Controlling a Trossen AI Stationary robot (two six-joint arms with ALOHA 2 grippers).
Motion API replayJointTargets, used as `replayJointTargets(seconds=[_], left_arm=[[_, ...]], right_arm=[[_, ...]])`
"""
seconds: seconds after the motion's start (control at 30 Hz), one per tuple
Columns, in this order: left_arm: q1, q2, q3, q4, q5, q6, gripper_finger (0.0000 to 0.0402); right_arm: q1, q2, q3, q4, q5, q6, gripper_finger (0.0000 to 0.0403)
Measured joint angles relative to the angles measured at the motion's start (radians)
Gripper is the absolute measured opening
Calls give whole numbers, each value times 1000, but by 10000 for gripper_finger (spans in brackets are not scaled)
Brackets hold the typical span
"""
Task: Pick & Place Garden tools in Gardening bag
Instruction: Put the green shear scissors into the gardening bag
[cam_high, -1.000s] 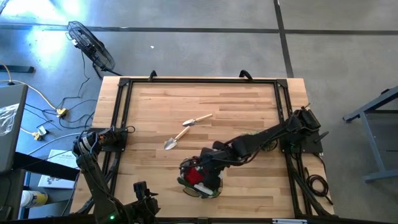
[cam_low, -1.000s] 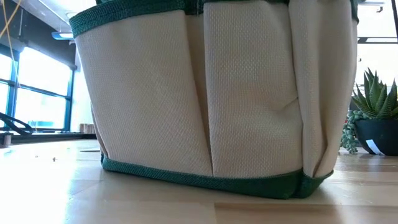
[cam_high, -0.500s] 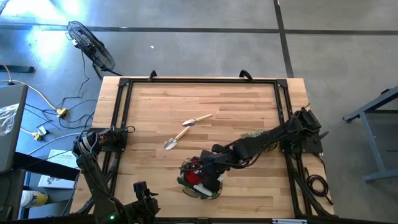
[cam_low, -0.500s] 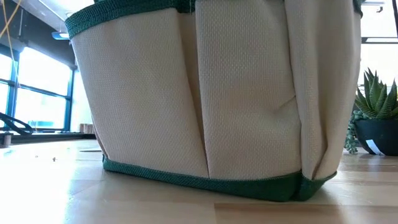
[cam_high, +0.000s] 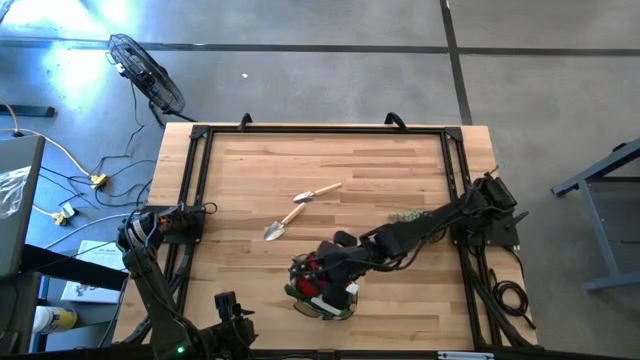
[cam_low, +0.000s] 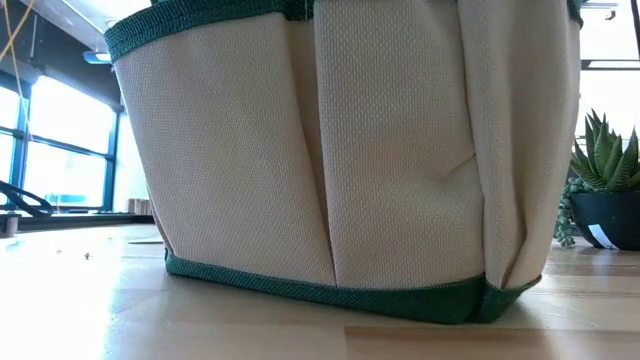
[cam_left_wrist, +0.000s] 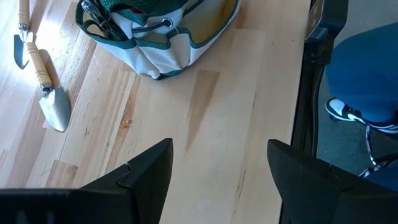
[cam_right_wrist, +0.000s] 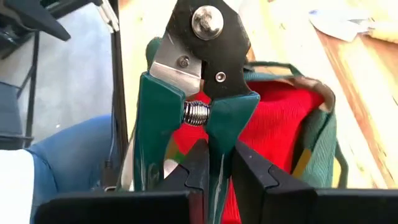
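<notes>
The gardening bag (cam_high: 318, 290), cream fabric with green trim, stands near the table's front edge and fills the low view (cam_low: 330, 160). A red fabric bundle (cam_right_wrist: 280, 130) lies inside it. My right gripper (cam_high: 333, 270) is over the bag's mouth, shut on pruning shears (cam_right_wrist: 199, 74) with a black head and green handles. Two wooden-handled trowels (cam_high: 283, 221) (cam_high: 318, 191) lie flat on the table beyond the bag. My left gripper (cam_left_wrist: 217, 168) is open and empty at the front left, with the bag (cam_left_wrist: 155, 31) and one trowel (cam_left_wrist: 50, 93) ahead of it. My right gripper pinches one green handle of the shears (cam_right_wrist: 219, 155) between its two fingers; the other handle (cam_right_wrist: 152, 124) stays outside them. The shears lie along the fingers, the black head (cam_right_wrist: 208, 37) pointing away from the gripper. They are lifted clear, over the bag's red contents.
A small leafy sprig (cam_high: 405, 215) lies on the table right of the trowels. A black frame (cam_high: 320, 128) runs around the table's edges. A potted plant (cam_low: 605, 190) shows behind the bag in the low view. Bare wood lies at the far and left parts.
My right gripper has gone toward the table's near edge and a little left with the shears, farther over the bag's mouth. The bag's wall has shifted slightly in the low view.
</notes>
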Motion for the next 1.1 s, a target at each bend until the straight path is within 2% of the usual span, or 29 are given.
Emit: replayJointTargets(seconds=[0.3,0.57,0.77,0.93,1.1], left_arm=[[-2,1,0,3,1,0,251],[-1,1,0,3,1,0,251],[0,2,0,7,-4,0,251],[0,2,0,31,-38,6,251],[1,2,0,46,-70,8,251]], right_arm=[[41,0,0,-16,30,18,33],[27,-25,0,-30,46,-151,33],[72,-87,0,-51,180,-287,33],[141,-140,0,-98,374,-382,33],[230,-145,0,-145,615,-488,33]])
